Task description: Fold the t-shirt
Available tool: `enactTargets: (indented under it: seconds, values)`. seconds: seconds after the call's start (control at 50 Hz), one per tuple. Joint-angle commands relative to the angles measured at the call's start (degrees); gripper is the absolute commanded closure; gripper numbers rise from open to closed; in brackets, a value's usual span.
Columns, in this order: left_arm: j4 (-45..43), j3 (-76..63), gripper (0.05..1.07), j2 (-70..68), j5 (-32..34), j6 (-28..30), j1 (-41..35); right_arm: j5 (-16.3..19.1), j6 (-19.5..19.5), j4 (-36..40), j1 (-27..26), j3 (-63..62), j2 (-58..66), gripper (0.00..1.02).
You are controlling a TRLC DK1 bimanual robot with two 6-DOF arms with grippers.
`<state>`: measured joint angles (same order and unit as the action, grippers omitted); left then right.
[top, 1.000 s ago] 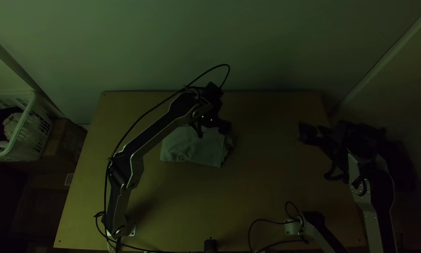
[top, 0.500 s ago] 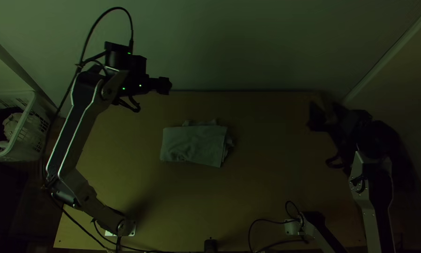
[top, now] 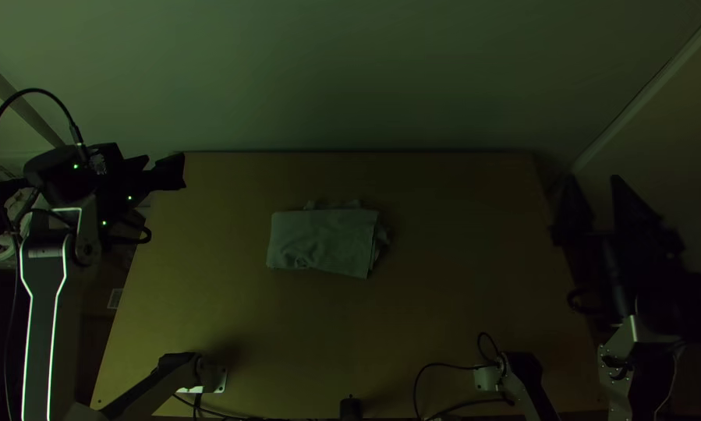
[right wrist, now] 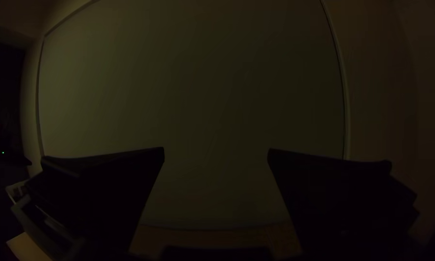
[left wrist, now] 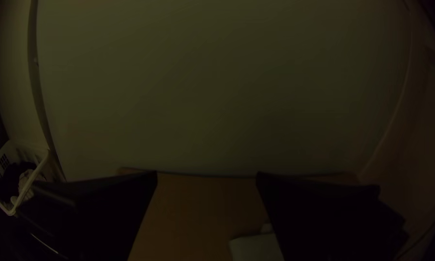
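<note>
The pale t-shirt (top: 323, 240) lies folded into a flat rectangle on the table, with loose bits of cloth at its right and far edges. Above the table's far left corner is my left gripper (top: 180, 171), well away from the shirt. In the left wrist view my left gripper (left wrist: 206, 176) is open, and a corner of the shirt (left wrist: 257, 247) shows between its fingers. My right gripper (top: 593, 183) stands off the table's right edge. Its fingers are wide apart in the right wrist view, where my right gripper (right wrist: 216, 152) holds nothing.
The wooden table (top: 444, 296) has bare surface around the shirt. A white basket (left wrist: 39, 175) with clothes stands beyond the table's left side. A wall rises behind the far edge. Cables (top: 444, 365) and a small black object (top: 350, 408) are at the near edge.
My left gripper has swung from over the shirt out to the far left. The right gripper has shifted right and turned toward the back wall. The shirt has stayed put.
</note>
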<state>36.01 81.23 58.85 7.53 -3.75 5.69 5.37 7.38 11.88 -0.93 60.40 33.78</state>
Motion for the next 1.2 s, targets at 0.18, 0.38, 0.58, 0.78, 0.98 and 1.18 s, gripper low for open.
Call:
enactTargets:
  seconds: [0.18, 0.38, 0.58, 0.78, 0.98, 1.18]
  values:
    - [-11.58, -21.99, 0.09, -18.51, 0.47, 2.25, 7.75, -0.27, -2.10, -3.88, -0.30, -10.66, -11.46, 0.04]
    - [-23.00, -36.67, 0.09, -28.79, 0.47, 3.48, 16.02, -0.27, -3.07, -8.36, 0.40, -20.24, -21.30, 0.04]
    - [-31.00, -47.57, 0.09, -36.61, 0.47, 3.84, 18.30, -0.27, -3.60, -11.70, 0.31, -28.23, -27.45, 0.04]
    - [-37.86, -55.92, 0.10, -41.71, 0.56, 3.57, 17.77, -0.27, -3.69, -18.73, 0.05, -37.20, -31.76, 0.04]
    - [-42.95, -65.06, 0.10, -46.72, 0.47, 3.48, 16.72, -0.27, -5.18, -23.83, -0.30, -47.48, -34.04, 0.04]
    - [-41.90, -73.15, 0.10, -57.53, 0.56, 2.61, 15.14, -0.18, -5.00, -24.80, -0.74, -54.69, -34.13, 0.04]
